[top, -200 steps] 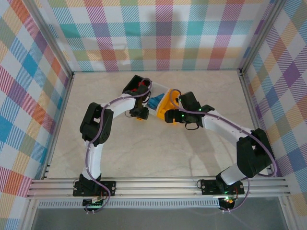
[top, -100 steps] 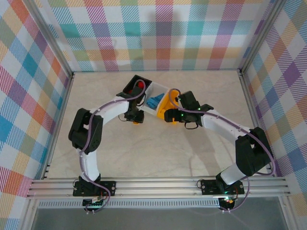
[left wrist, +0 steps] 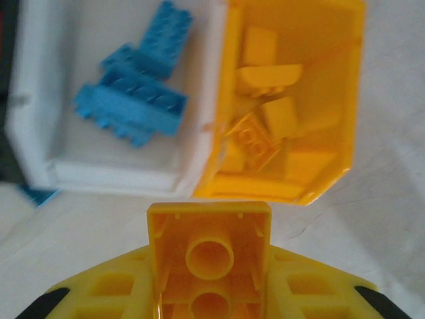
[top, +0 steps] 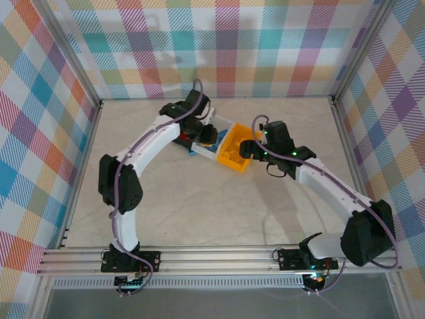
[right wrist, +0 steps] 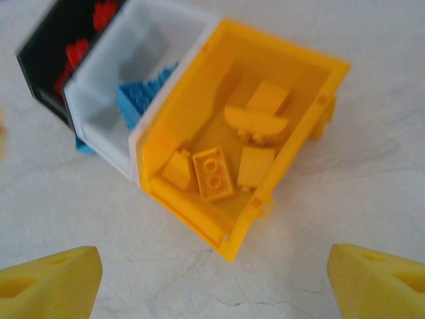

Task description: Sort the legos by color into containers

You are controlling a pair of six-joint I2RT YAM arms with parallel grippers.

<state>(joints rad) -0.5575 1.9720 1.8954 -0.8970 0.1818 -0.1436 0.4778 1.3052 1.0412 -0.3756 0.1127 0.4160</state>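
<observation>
Left end effector [left wrist: 209, 292] clamps a yellow brick [left wrist: 209, 232]; right end effector [right wrist: 212, 282] hangs spread wide and empty near the yellow bin [right wrist: 279, 41].
The brick sits short of the yellow bin's near wall, level with its seam against the white bin [left wrist: 40, 100] holding blue bricks [left wrist: 133, 100]. Risk: a release here likely lands on the tabletop [left wrist: 372, 219] or in white. The arms crowd together, so contact could shove the bins.
</observation>
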